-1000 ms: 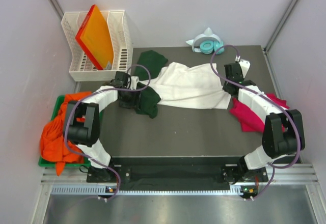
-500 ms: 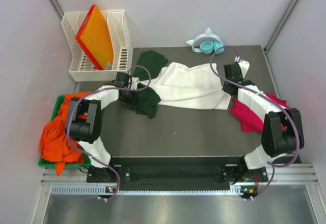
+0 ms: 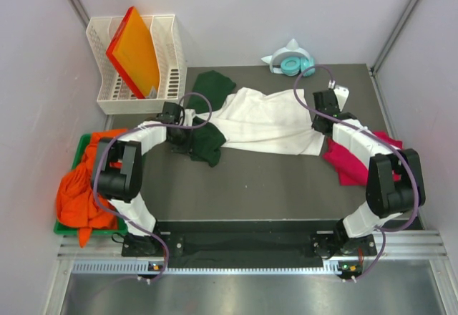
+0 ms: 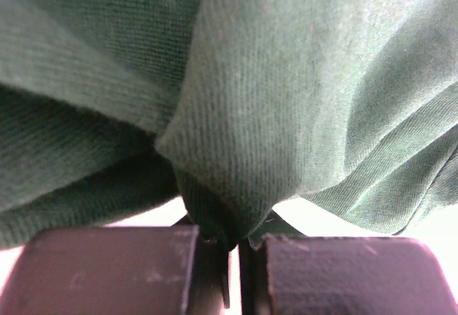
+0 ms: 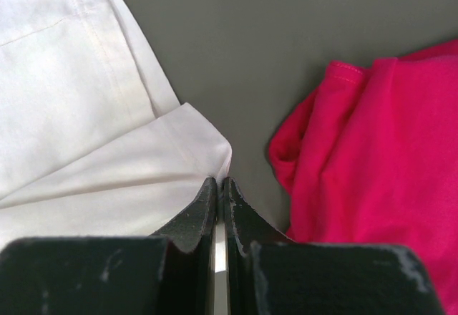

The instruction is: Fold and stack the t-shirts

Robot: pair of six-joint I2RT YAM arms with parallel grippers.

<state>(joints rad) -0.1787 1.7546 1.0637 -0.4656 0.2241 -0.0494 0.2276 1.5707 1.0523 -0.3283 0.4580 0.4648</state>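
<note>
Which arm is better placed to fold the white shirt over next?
Probably the right: the right gripper pinches a corner of the white shirt, while the left gripper clamps one of its green sleeves.

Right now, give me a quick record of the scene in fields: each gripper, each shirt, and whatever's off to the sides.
left gripper: shut on green sleeve of white shirt
right gripper: shut on a corner of white shirt
white shirt: spread across the table, not folded
green sleeves: crumpled, part of the white shirt
pink shirt: bunched at the table's edge by the right arm
orange clothes: heaped in green bin
white rack: holds an orange board
stack: none started
</note>
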